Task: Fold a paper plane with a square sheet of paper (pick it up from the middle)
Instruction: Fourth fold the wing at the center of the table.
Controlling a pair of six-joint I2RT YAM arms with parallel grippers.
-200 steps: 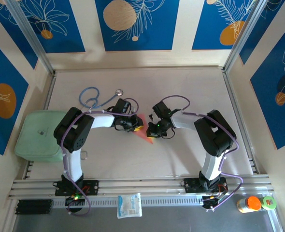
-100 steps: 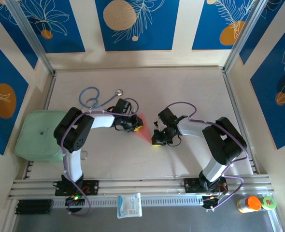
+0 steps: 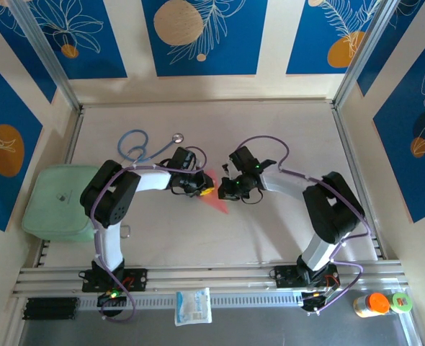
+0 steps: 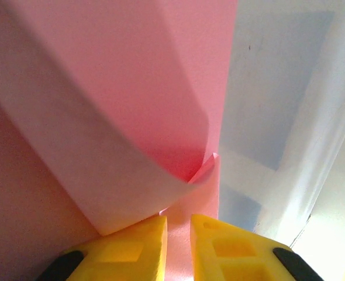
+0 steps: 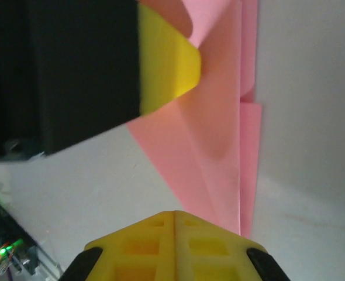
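- Blue walls (image 3: 198, 36) with leaf prints and round orange shapes stand around one pale, smooth table (image 3: 270, 130).
- Two white and black arms reach to the middle of the table, the left arm (image 3: 112, 194) and the right arm (image 3: 328, 209). Each has a purple cable.
- One soft green pad (image 3: 54, 202) with round corners lies at the left edge.
- One blue looped stethoscope (image 3: 137, 148) lies behind the left arm.
- One white packet (image 3: 193, 305) with blue print lies at the near edge.
- One thin pink paper (image 3: 217, 200) lies in the middle of the table, between the two grippers. It is folded in layers with sharp creases, and one part curls up.
- The left gripper (image 3: 206, 190) has two yellow foam fingers (image 4: 134, 249). They are nearly together over the pink paper, with a small gap between them.
- The right gripper (image 3: 227, 193) has its yellow fingers (image 5: 143, 246) pressed tight together with nothing between them. Its tip is just beside the paper's edge.
- One small bottle (image 3: 374, 303) with an orange lid stands at the near right corner.
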